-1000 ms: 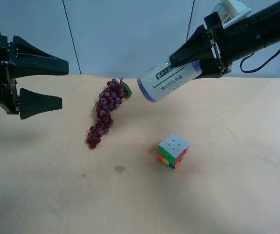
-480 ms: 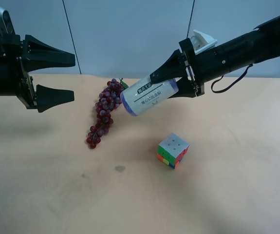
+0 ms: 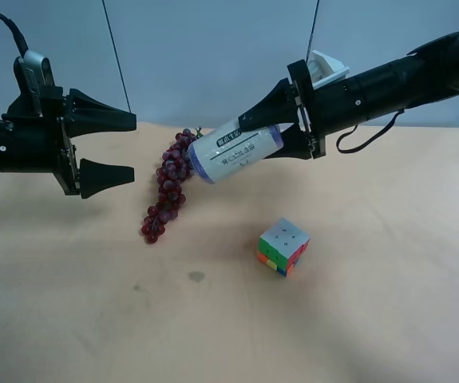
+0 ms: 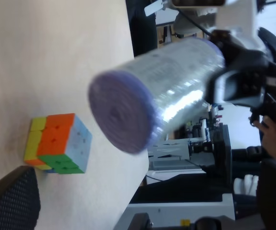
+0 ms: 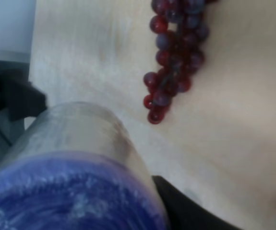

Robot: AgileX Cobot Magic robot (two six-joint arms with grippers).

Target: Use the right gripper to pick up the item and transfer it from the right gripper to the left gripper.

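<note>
Plain setup, tbh. The surface [image 3: 373, 319] is a pale tan wood-look tabletop, matte, with one small dark smudge [image 3: 196, 276] toward its near edge. Behind the far edge is a flat grey-blue wall [image 3: 213, 56] with two thin dark lines [image 3: 116, 60] running down it; can't tell if they're seams or cables. Light is soft and even, shadows faint. Past one edge, the left wrist view catches blurry dark office clutter [image 4: 186, 158].

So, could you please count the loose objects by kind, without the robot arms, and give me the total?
roll of plastic bags: 1
bunch of grapes: 1
multicoloured cube: 1
Total: 3
</note>
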